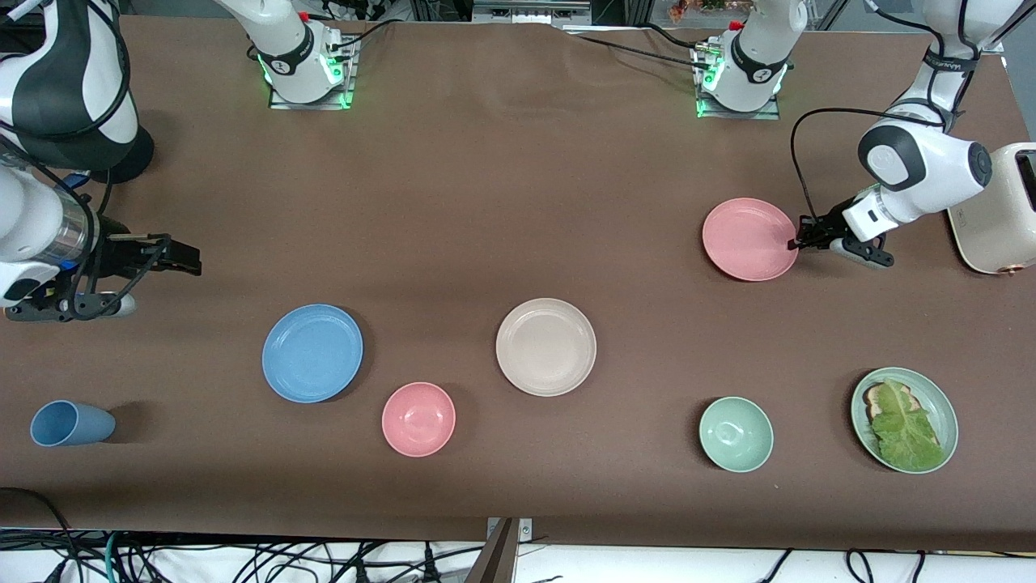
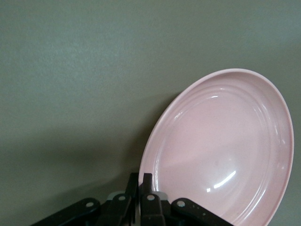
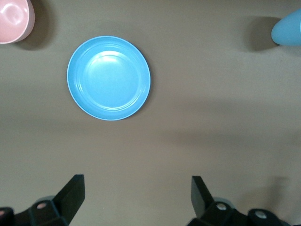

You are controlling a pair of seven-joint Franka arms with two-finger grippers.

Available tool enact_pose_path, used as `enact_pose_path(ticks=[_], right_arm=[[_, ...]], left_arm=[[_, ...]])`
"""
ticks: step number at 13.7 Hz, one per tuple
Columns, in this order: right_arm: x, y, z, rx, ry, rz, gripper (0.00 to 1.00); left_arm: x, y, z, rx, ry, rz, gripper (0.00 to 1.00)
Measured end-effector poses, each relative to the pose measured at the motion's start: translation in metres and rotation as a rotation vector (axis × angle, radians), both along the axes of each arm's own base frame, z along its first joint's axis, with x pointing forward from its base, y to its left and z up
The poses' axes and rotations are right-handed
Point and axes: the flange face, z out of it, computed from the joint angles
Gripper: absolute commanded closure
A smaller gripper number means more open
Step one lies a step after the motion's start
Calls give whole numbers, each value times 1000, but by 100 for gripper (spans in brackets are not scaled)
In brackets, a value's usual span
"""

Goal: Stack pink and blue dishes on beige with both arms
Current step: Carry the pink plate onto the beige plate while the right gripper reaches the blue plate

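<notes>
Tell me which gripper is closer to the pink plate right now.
Left. The left gripper is shut on the rim of the pink plate; the right gripper hangs open at the right arm's end of the table.

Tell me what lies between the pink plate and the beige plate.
Nothing: in the front view only bare table runs from the pink plate, pinched at its rim by the left claw, to the beige plate.

Your two arms wear glossy white shells with black joint bands. Green lights glow at each base, by the table edge. Thin black cables loop along the left arm; the right arm carries broad black panels. Both end in small black grippers with silver screw heads.
</notes>
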Motion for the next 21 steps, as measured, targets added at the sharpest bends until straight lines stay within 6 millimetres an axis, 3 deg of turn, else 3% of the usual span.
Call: enact_pose_path(ticks=[7, 11, 13, 18, 21], right_arm=[[14, -14, -23, -1, -15, -19, 0], [30, -16, -64, 3, -15, -25, 0], [37, -16, -88, 4, -14, -26, 0], [51, -15, -160, -3, -35, -25, 0], [61, -11, -205, -6, -65, -18, 1]], left_arm=[[50, -2, 75, -86, -6, -9, 100], [87, -8, 127, -57, 54, 57, 100], [104, -38, 144, -43, 69, 90, 100], [124, -142, 163, -18, 140, 188, 100], [137, -184, 172, -11, 162, 245, 100]])
